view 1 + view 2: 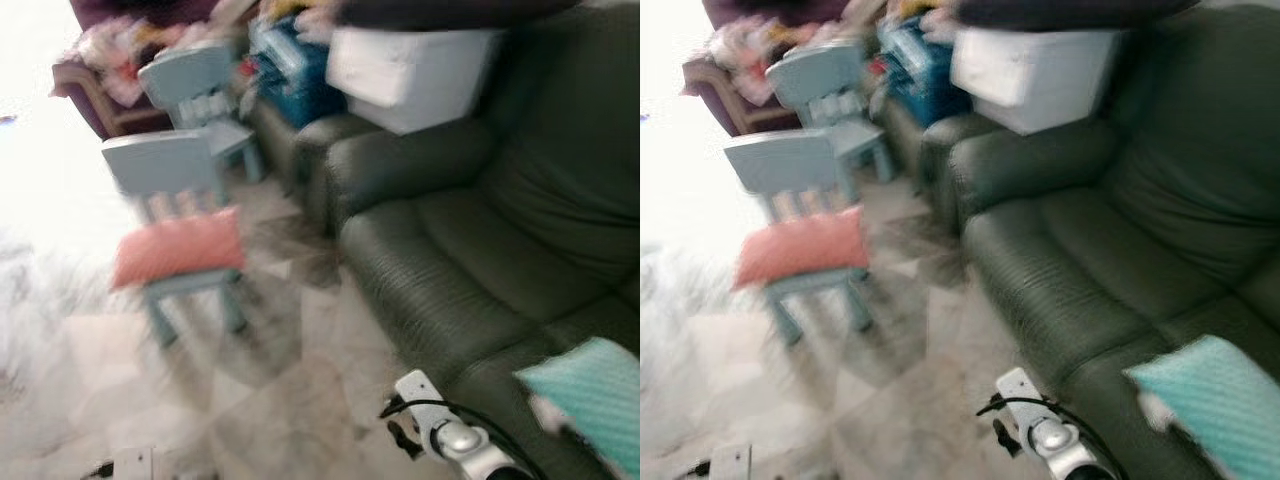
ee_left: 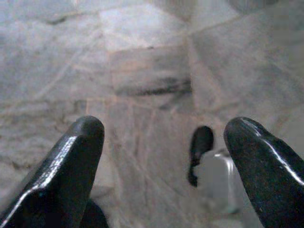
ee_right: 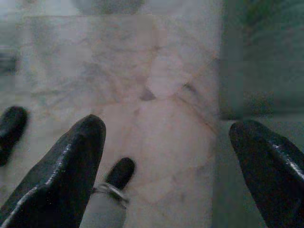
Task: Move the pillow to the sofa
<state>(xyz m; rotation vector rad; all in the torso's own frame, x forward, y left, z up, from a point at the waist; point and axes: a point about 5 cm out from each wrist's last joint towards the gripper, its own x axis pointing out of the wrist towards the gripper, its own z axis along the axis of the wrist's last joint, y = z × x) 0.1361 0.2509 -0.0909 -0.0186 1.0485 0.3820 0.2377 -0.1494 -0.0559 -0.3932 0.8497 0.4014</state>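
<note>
Resting on the nearer pale blue child's chair (image 1: pixel 165 165) you have the pink pillow (image 1: pixel 180 247), well apart from the dark green sofa (image 1: pixel 470 250), left gripper (image 2: pixel 164 156) spread wide and empty over marble floor (image 2: pixel 142 57), right gripper (image 3: pixel 166 156) likewise spread and empty.

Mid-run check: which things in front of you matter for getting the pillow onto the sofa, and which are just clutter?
Job:
- pink pillow, lying on the near blue chair
- dark green sofa

Lying about:
- far blue chair
- white storage box on the sofa arm
- blue basket
- teal cushion on the sofa seat
</note>
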